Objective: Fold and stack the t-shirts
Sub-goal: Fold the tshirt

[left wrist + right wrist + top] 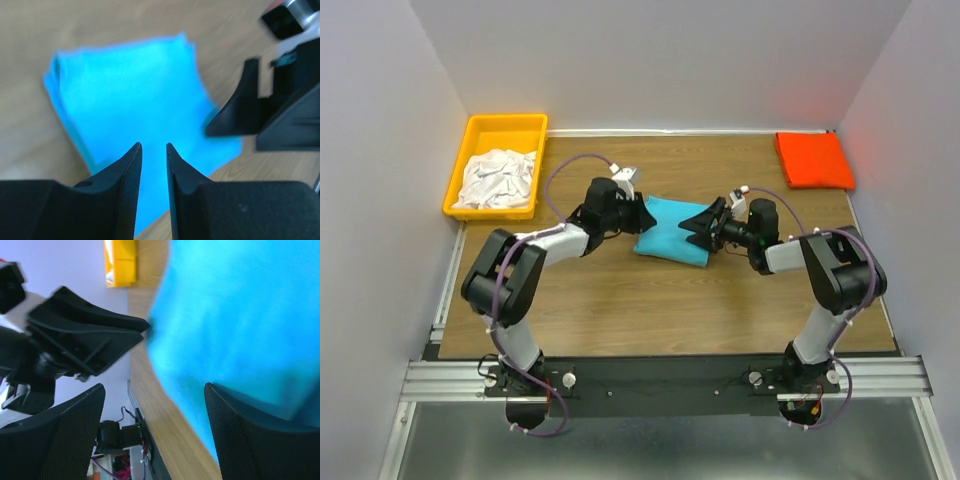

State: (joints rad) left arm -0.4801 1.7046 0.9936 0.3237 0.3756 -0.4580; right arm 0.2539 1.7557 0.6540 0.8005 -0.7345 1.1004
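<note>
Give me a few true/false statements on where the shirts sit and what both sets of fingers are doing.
1. The turquoise shirt lies folded on the table between the left gripper and the right gripper. True.
2. The orange-red shirt is in the yellow bin. False: it lies folded at the table's far right corner; the bin holds white cloth.
3. The right gripper's fingers stand wide apart. True.
4. The turquoise shirt is stacked on the orange-red one. False: they lie apart, with bare wood between them.
5. The left gripper's fingers grip white cloth. False: they stand narrowly apart over the turquoise shirt, with nothing between them.
</note>
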